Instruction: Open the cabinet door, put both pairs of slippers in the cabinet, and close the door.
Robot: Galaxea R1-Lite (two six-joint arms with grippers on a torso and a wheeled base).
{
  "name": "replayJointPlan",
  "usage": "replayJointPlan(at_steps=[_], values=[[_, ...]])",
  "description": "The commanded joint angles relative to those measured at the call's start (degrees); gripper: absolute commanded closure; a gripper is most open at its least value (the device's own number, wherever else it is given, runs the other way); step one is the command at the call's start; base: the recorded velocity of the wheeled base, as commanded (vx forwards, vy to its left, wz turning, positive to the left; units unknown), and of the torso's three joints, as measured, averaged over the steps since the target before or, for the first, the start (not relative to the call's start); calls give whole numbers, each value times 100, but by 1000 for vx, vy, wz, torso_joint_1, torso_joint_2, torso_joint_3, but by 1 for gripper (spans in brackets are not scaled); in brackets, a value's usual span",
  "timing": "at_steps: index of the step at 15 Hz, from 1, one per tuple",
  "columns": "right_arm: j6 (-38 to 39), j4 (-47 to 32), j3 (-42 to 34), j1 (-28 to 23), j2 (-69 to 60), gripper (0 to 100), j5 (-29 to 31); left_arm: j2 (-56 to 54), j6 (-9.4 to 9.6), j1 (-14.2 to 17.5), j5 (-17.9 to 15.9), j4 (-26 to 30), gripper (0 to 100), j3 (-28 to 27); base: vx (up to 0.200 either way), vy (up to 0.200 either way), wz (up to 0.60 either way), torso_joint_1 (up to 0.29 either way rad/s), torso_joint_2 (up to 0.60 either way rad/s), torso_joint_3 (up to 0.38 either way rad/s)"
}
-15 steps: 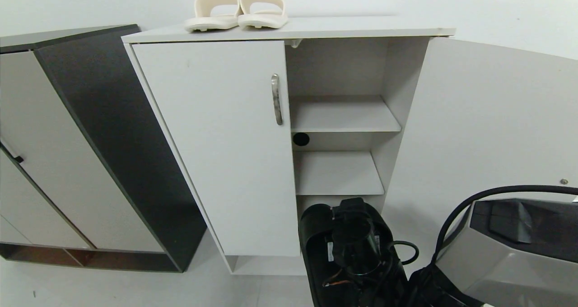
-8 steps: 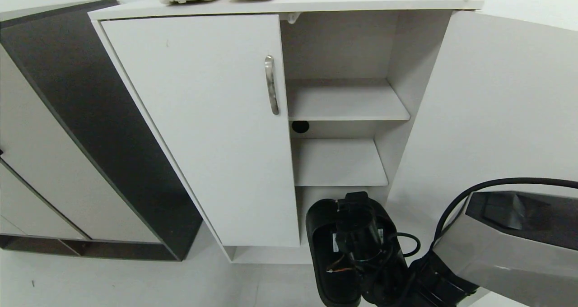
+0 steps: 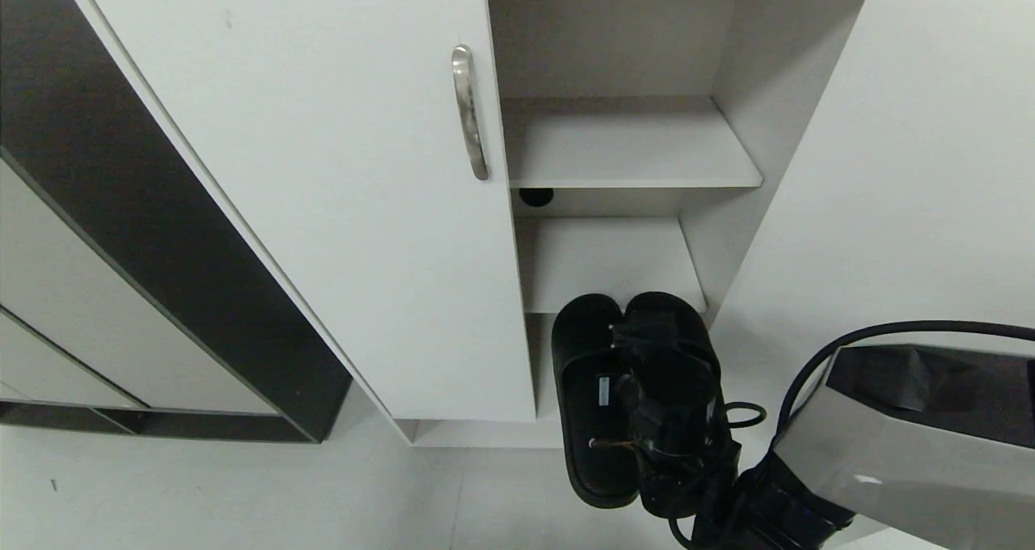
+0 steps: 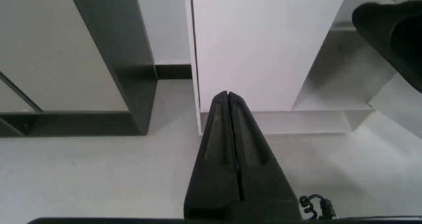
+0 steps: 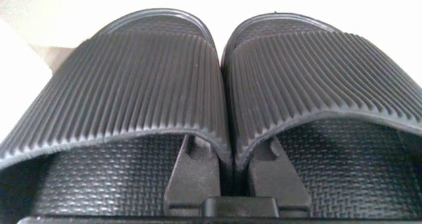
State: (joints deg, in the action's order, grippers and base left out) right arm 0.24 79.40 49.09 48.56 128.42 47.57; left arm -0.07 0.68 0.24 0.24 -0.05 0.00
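Lower centre, black slippers [image 3: 594, 372]: pair held side by side, toes toward the cabinet's open half; the right slipper is mostly hidden by the arm.
Right hand [image 5: 227, 184]: one finger inside each slipper, pinching their inner sides together; the tips are hidden under the straps.
Left hand [image 4: 227, 102]: pressed together, over the floor [image 4: 99, 165].
Cabinet [image 3: 323, 170]: left door shut, right door [image 3: 914, 170] open, top cut off.

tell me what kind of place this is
Likely a home-style entryway, or a mock-up of one: a white shoe cabinet with one door open on bare shelves, a grey-and-dark cabinet beside it, black slippers at its opening, and a pale floor.
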Motion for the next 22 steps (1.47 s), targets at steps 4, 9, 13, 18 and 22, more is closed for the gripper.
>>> replayJointPlan(at_steps=[4, 9, 13, 18, 22], values=[[-51, 489, -14, -83, 412, 100, -2, 7, 2, 2, 2, -4, 100, 0, 0, 0, 0, 1, 1, -24], [-51, 524, 4, -145, 465, 100, -19, 7, -7, 2, 2, -4, 100, 0, 0, 0, 0, 0, 0, 0], [-51, 533, 22, -153, 456, 100, -19, 7, -7, 2, -16, -4, 100, 0, 0, 0, 0, 0, 0, 0], [-68, 533, 127, -162, 421, 100, -19, 7, -7, 2, -16, -4, 100, 0, 200, 0, 0, 1, 3, 6], [-68, 533, 180, -153, 430, 100, -19, 7, -16, 2, -16, -4, 100, 0, 200, 0, 0, 2, 4, 4]])
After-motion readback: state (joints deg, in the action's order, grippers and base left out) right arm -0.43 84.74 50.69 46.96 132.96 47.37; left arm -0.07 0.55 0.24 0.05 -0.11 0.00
